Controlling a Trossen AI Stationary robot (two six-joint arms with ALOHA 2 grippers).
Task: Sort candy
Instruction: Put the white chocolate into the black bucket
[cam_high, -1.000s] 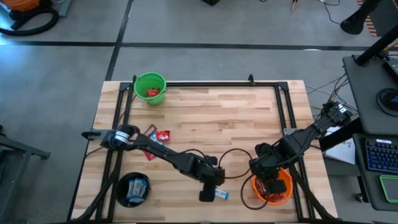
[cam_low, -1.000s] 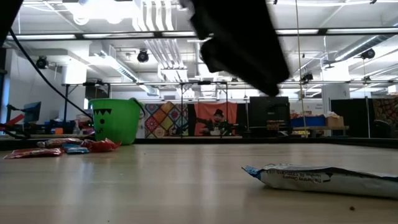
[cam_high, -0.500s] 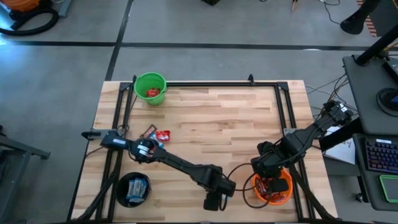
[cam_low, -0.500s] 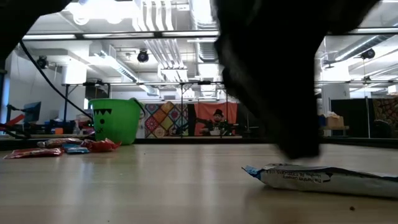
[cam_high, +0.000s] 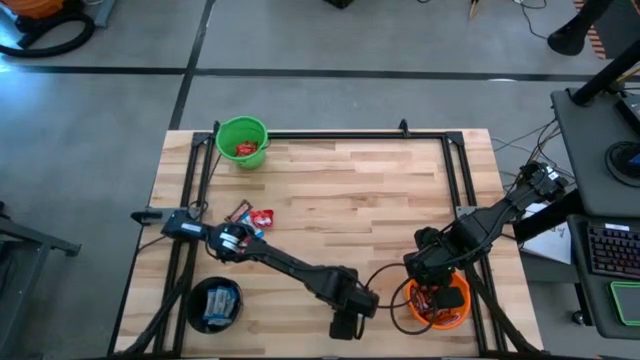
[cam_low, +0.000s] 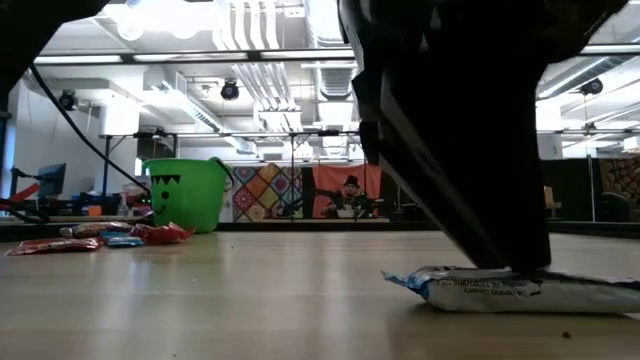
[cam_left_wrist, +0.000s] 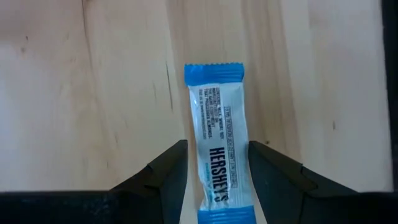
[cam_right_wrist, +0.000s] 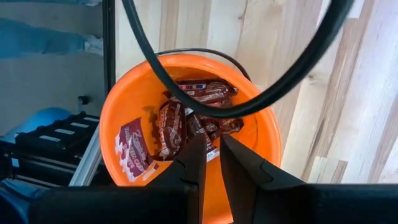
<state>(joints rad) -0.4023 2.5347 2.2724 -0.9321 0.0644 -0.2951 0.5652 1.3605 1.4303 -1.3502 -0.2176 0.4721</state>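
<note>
Left gripper (cam_left_wrist: 214, 171), lower centre, fingers parted astride blue-and-white candy (cam_left_wrist: 217, 149) on desk (cam_left_wrist: 93, 93); right gripper (cam_right_wrist: 211, 162) fingers nearly closed, empty, over orange bucket (cam_right_wrist: 118, 106).

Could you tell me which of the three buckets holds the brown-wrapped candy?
The orange bucket beneath the right gripper holds them; the green bucket holds red packets, the black one blue-and-white ones.

Big open lab/workshop hall. Low view: exposed ceiling ducts (cam_low: 270, 45), strip lights, railings, colourful banners (cam_low: 305, 190) on the far wall, monitors and crates on benches in the bkgd. High view: grey concrete floor (cam_high: 330, 40) w/ taped lines around a wood-plank counter (cam_high: 350, 200), a desk w/ keyboard (cam_high: 612, 250) past its right edge, loose cables nearby.
</note>
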